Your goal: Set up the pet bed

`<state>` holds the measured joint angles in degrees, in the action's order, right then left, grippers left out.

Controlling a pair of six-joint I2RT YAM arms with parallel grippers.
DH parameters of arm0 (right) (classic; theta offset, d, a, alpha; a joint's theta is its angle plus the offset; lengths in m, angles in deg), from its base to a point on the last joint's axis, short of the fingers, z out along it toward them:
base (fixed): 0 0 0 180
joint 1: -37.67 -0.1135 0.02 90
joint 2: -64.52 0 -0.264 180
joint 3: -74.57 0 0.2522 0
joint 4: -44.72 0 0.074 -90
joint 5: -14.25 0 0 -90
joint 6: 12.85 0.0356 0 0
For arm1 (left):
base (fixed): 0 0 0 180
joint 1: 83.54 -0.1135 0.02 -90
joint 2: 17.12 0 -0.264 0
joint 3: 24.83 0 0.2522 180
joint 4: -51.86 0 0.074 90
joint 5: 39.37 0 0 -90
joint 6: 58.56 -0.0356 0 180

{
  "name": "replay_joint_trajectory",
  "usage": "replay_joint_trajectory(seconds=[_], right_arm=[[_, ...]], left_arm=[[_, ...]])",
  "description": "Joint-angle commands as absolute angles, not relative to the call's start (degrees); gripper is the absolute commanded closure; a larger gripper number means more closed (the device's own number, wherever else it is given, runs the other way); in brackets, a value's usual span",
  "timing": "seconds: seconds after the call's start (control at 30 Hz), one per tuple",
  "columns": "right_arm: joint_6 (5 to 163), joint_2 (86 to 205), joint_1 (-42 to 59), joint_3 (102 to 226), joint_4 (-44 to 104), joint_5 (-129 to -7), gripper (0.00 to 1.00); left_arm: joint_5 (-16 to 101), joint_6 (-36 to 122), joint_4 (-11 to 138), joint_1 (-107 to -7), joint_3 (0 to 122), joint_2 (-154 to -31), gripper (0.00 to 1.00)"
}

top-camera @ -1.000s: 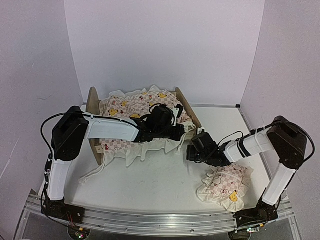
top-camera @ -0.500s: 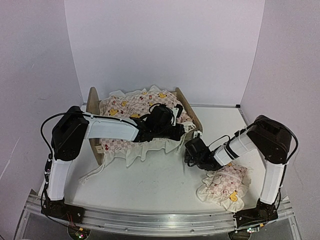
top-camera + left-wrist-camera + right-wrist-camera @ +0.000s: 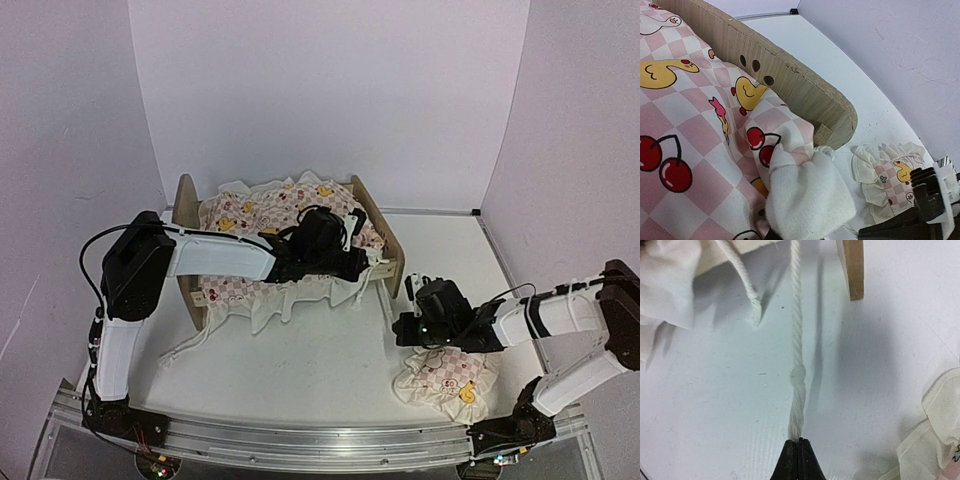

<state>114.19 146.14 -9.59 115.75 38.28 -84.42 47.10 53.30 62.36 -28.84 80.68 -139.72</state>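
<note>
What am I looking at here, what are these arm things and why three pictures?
This is a robot: a left arm and a right arm bolted to a white table. One picture comes from overhead; the other two from a camera on each wrist. On it stands a wooden pet bed draped with a cartoon-print quilt; a matching pillow lies by the right arm. The right gripper is pinched shut on a taut white twisted cord. The left gripper sits at the quilt's bunched edge, its grip hidden.
</note>
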Motion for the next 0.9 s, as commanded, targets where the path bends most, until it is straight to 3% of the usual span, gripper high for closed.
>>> replay_joint_trajectory(seconds=[0.0,0.07,0.17,0.2,0.3,0.37,0.47,0.57,0.7,0.8,0.87], right_arm=[[112.34,142.23,-9.9,118.23,36.06,-82.77,1.0],[111.32,142.81,-9.83,120.11,35.35,-84.49,1.0],[110.17,144.98,-9.32,122.99,34.26,-85.57,1.0],[110.34,145.16,-9.31,123.54,34.14,-85.68,1.0],[110.94,144.46,-9.26,124.21,34.45,-84.32,1.0],[111.73,143.22,-9.26,124.05,34.54,-83.16,1.0],[112.0,140.83,-9.26,123.16,34.37,-82.49,1.0],[111.58,138.95,-9.3,122.33,33.72,-83.51,1.0],[111.04,137.46,-9.27,121.6,33.35,-83.39,1.0],[110.9,136.5,-9.3,121.05,33.89,-83.21,1.0],[110.53,135.97,-9.27,120.96,33.97,-83.49,1.0]], left_arm=[[46.77,51.53,65.16,-29.61,80.55,-136.12,1.0],[46.73,51.03,67.15,-29.58,80.67,-135.54,0.86],[49.44,51.04,67.8,-29.33,76.0,-130.82,0.49],[49.99,51.04,67.68,-29.01,73.79,-128.51,0.41],[52.28,50.91,65.15,-26.73,65.51,-120.89,0.21],[53.22,51.82,61.22,-24.07,60.06,-117.38,0.17],[52.64,52.19,48.13,-19.27,51.19,-115.15,0.19],[48.69,52.21,34.18,-17.63,45.05,-119.08,0.4],[50.61,49.74,28.44,-17.58,50.32,-129.76,0.65],[59.54,46.47,26.13,-17.64,55.33,-137.95,0.75],[65.24,46.17,24.77,-18.03,57.7,-142.64,0.75]])
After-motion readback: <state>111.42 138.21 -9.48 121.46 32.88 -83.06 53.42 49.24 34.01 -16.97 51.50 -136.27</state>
